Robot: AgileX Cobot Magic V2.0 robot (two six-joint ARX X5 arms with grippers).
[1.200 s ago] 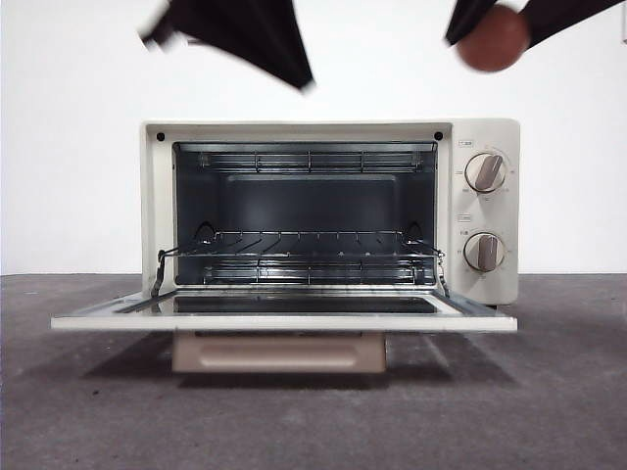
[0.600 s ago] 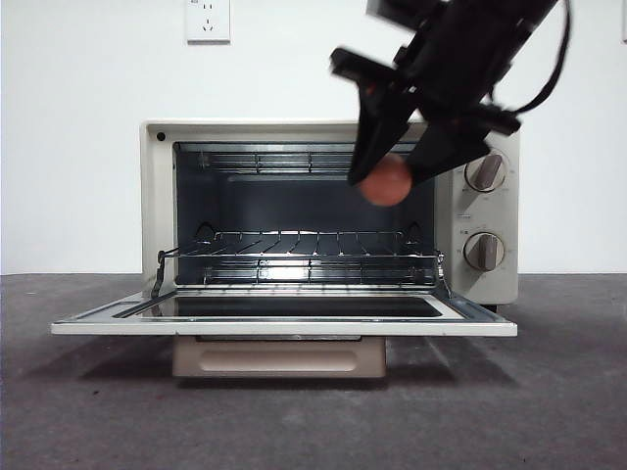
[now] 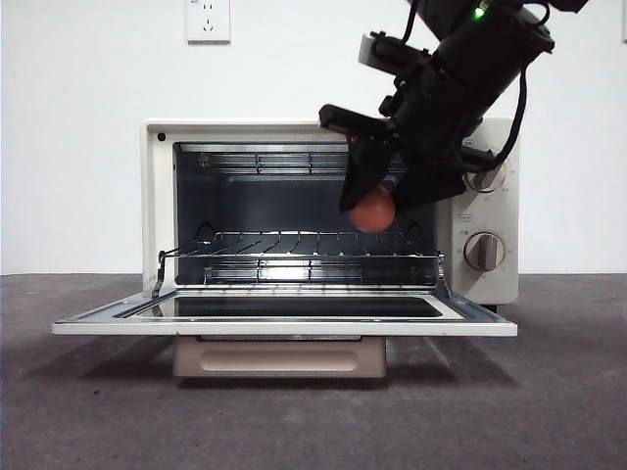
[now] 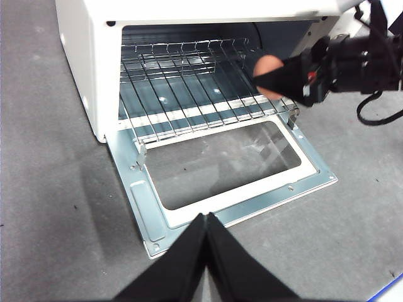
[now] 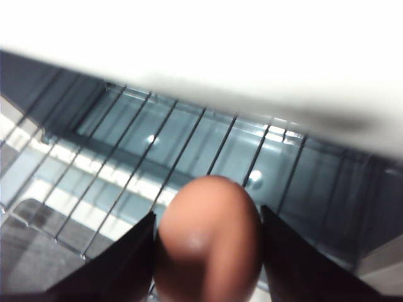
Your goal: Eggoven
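My right hand (image 3: 377, 201) is clamped on the smooth, rounded reddish-brown egg (image 3: 372, 211), just above the wire rack (image 3: 294, 245) inside the open cream oven (image 3: 294, 132). My left hand (image 4: 206, 217) is pressed together above the grey counter (image 3: 549, 392).

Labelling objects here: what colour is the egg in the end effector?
Reddish-brown egg, plain and unpatterned; clearest in the right wrist view.

I see a dark grey table (image 3: 88, 411); only the cream oven (image 3: 490, 284) sits directly on it, door (image 3: 284, 321) dropped open.
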